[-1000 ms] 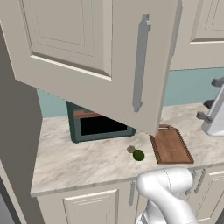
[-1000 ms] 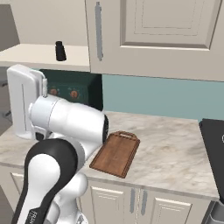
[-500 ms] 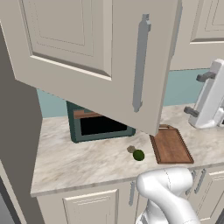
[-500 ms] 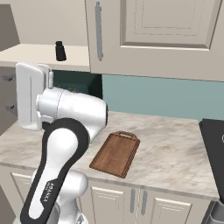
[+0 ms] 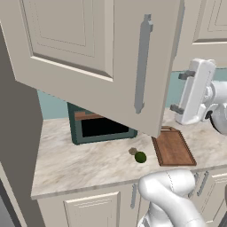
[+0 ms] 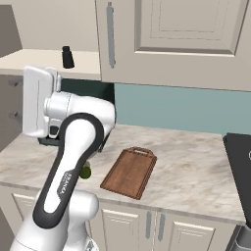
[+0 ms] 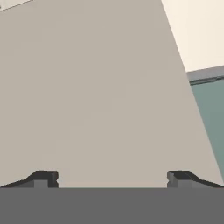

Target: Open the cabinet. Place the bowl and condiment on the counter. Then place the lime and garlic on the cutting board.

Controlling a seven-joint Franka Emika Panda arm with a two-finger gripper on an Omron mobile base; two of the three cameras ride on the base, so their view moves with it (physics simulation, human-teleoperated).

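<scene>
The cabinet's left door (image 5: 88,48) is swung wide open, its grey bar handle (image 5: 142,62) facing me. The black condiment (image 6: 67,57) stands on the open shelf. The bowl is hidden. On the counter (image 5: 80,164) the green lime (image 5: 140,157) and the tan garlic (image 5: 132,151) lie just left of the wooden cutting board (image 5: 172,147). The board (image 6: 130,171) is bare, and the lime (image 6: 86,172) peeks out behind my arm. My gripper (image 5: 181,92) hangs open and empty right of the door's edge, above the board. In the hand view the gripper (image 7: 111,178) faces a plain beige panel.
A teal toaster oven (image 5: 99,126) sits against the wall under the open door. A closed cabinet door (image 6: 186,34) hangs above the board. A dark stove (image 6: 240,166) lies at the right end of the counter.
The hand has risen and swung left toward the open door's edge, with the arm straightening upward. The jaws stayed open. Nothing on the counter moved.
</scene>
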